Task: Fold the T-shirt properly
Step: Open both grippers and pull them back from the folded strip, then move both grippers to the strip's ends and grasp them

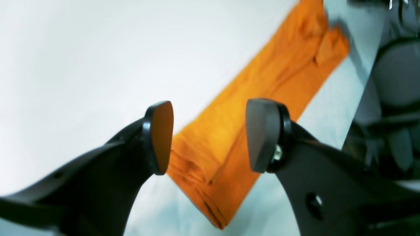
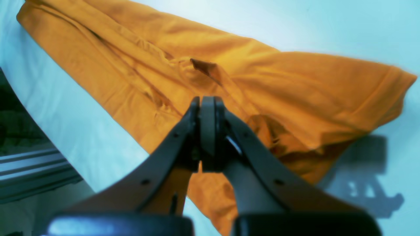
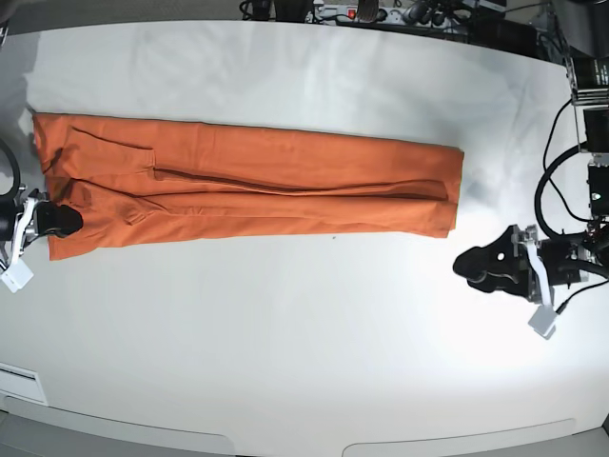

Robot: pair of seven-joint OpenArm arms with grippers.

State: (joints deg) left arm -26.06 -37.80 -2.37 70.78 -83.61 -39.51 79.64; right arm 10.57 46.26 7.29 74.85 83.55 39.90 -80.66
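The orange T-shirt (image 3: 257, 181) lies folded lengthwise into a long flat strip across the white table (image 3: 304, 333), with a sleeve fold near its left end. My right gripper (image 3: 68, 221) is at the strip's left end, at its near edge. In the right wrist view the right gripper (image 2: 207, 101) is shut high above the wrinkled T-shirt (image 2: 262, 72), and no cloth shows between the pads. My left gripper (image 3: 468, 267) is open, near the strip's right end and clear of it. In the left wrist view the left gripper (image 1: 210, 131) frames the T-shirt (image 1: 279, 72).
Cables and equipment (image 3: 381, 11) line the table's far edge, and more wiring and hardware (image 3: 590, 114) stand at the right edge. The table's edge and a metal rail (image 2: 29, 164) show at the left of the right wrist view.
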